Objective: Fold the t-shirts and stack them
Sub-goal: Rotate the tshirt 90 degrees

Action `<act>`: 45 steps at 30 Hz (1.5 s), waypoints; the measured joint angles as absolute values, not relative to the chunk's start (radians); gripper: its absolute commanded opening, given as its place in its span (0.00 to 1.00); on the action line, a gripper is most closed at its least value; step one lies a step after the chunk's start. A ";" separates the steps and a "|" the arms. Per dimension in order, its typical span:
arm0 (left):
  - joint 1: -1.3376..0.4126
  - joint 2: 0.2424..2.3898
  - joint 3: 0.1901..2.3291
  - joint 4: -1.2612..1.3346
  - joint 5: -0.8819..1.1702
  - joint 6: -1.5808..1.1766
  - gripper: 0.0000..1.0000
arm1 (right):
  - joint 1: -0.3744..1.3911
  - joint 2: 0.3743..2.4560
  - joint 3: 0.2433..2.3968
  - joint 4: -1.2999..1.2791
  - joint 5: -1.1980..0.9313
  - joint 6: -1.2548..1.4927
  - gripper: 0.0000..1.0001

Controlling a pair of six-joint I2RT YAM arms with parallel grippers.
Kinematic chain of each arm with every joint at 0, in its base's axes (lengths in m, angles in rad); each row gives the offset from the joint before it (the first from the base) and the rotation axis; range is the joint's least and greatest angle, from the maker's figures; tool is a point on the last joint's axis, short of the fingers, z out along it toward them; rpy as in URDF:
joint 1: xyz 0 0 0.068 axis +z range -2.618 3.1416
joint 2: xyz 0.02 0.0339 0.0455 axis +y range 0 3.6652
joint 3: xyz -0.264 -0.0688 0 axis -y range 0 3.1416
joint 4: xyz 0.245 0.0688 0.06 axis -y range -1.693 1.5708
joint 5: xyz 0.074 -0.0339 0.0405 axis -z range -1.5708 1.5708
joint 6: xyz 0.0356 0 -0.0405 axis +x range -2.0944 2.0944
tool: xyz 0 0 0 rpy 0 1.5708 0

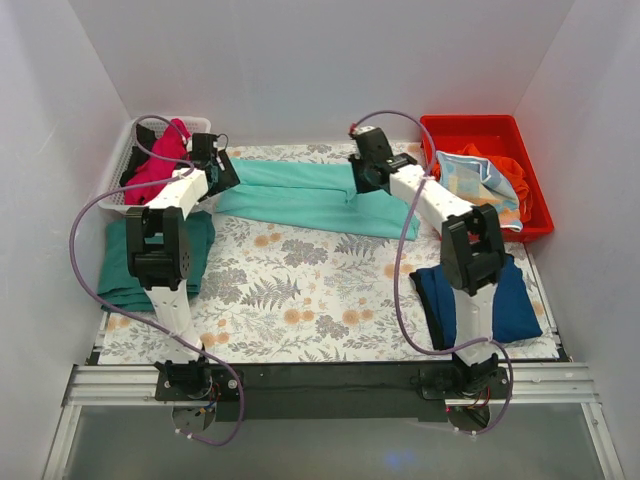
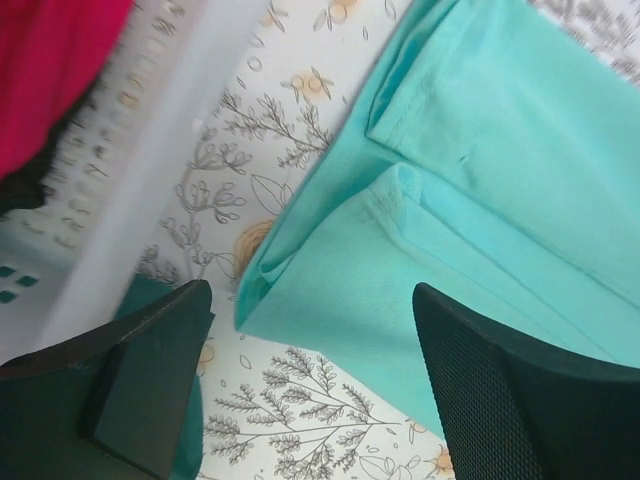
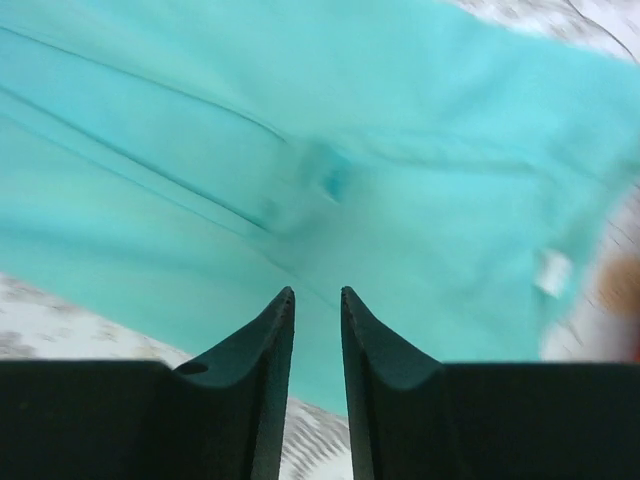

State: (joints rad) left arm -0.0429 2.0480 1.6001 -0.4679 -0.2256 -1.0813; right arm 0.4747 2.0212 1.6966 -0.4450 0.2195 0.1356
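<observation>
The mint t-shirt (image 1: 300,200) lies folded into a long strip across the far middle of the flowery table cover (image 1: 300,295).

The left gripper (image 1: 222,172) hangs over the left end of this strip. In the left wrist view its jaws are wide open, with the folded end of the shirt (image 2: 480,200) between them, and they are not holding anything.

The right gripper (image 1: 362,183) is over the right part of the strip. Its jaws are close together with only a thin gap, and they hold nothing. The mint cloth (image 3: 330,130) shows past them, a bit blurry.

A dark green t-shirt (image 1: 115,270) lies at the left edge, partly under the left arm. A navy t-shirt (image 1: 520,305) lies on the right, near the right arm.

A white basket (image 1: 118,178) in the far left corner holds a magenta t-shirt (image 1: 160,165). A red bin (image 1: 470,130) in the far right corner holds more cloth.
</observation>
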 measured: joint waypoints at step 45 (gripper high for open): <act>-0.036 1.981 1.575 -0.456 0.031 -1.204 0.84 | 0.708 2.051 1.438 -0.464 -0.364 0.017 0.29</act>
State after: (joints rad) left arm -0.0360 1.9812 1.5753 -0.4564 0.0311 -1.2037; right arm 0.7078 2.0510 1.4376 -0.4641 -0.3641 0.0174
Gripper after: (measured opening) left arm 0.837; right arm 0.294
